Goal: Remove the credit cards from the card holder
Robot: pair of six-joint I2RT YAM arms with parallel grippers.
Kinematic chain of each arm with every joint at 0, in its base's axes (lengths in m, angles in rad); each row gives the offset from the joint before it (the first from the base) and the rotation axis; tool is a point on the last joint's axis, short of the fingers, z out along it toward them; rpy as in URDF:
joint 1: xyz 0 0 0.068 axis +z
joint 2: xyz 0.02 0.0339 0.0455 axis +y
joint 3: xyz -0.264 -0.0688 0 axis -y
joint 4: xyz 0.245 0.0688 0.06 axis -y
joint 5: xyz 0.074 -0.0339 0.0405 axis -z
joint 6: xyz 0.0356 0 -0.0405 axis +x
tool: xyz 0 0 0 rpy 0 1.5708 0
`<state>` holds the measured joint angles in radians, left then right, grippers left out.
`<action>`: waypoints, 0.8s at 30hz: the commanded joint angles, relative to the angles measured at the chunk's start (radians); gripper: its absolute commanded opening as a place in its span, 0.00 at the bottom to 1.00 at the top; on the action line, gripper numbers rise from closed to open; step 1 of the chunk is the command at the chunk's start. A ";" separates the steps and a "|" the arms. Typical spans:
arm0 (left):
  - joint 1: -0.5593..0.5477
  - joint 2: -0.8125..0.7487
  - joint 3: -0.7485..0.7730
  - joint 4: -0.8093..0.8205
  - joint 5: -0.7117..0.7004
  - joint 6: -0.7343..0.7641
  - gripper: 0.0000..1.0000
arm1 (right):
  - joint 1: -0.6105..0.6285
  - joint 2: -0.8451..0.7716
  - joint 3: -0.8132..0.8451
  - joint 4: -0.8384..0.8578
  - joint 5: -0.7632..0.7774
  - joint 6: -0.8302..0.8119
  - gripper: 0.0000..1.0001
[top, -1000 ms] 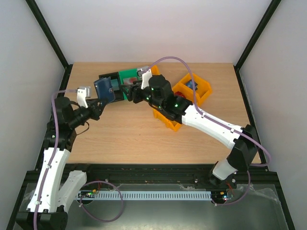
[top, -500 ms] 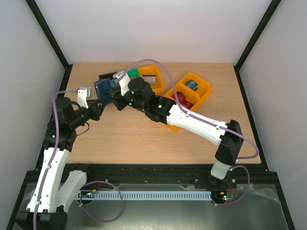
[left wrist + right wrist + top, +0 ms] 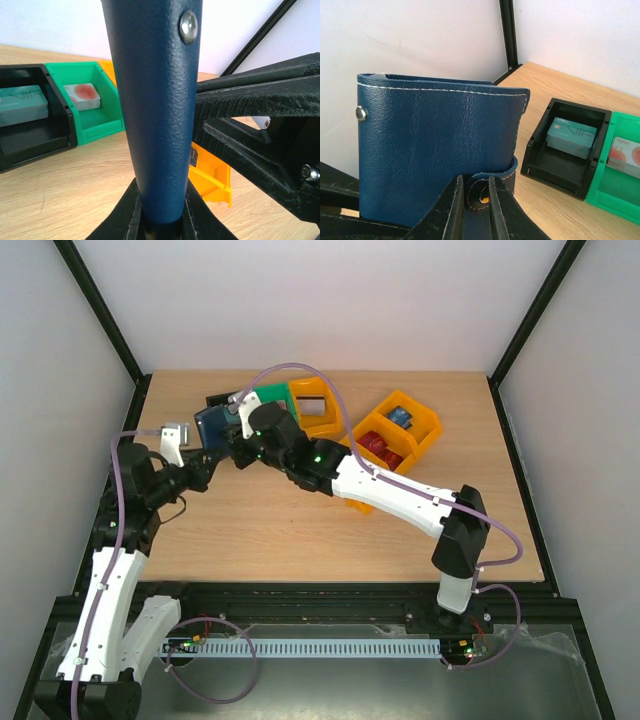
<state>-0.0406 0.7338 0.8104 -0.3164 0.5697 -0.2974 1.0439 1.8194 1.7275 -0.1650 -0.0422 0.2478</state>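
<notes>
White walls box in a wooden tabletop (image 3: 300,530). At about ten o'clock the navy card holder (image 3: 435,145) stands upright off the surface, its lower edge clenched in the left jaws. The right jaws are closing around its closing tab (image 3: 487,181). Toward eleven o'clock, a black bin (image 3: 536,145) holds a teal card (image 3: 570,136) and a green bin (image 3: 610,192) a red-marked card (image 3: 626,156)

The left arm (image 3: 110,570) stood up from the near left, elbow bent, wrist angled toward the far right. The left gripper (image 3: 208,448) was clamped on the lower edge of the card holder (image 3: 212,422). The right arm (image 3: 400,495) stretched from the near right across to the far left, and the right gripper (image 3: 476,200) was closing around the holder's closing tab (image 3: 480,187).
</notes>
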 commanded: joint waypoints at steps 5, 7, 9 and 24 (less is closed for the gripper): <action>-0.015 -0.030 0.002 0.069 0.057 0.038 0.02 | -0.010 0.068 0.046 -0.115 0.182 0.023 0.19; -0.014 -0.032 -0.002 0.079 0.054 0.039 0.02 | -0.011 0.075 0.053 -0.127 0.185 0.025 0.18; -0.015 -0.033 -0.004 0.082 0.052 0.040 0.02 | -0.010 0.082 0.058 -0.131 0.169 0.023 0.12; -0.013 -0.052 0.028 0.024 0.042 0.063 0.02 | -0.157 -0.003 -0.088 -0.133 0.282 0.049 0.02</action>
<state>-0.0479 0.7334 0.7918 -0.3420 0.5213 -0.2676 1.0470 1.8484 1.7260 -0.2081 0.0689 0.2790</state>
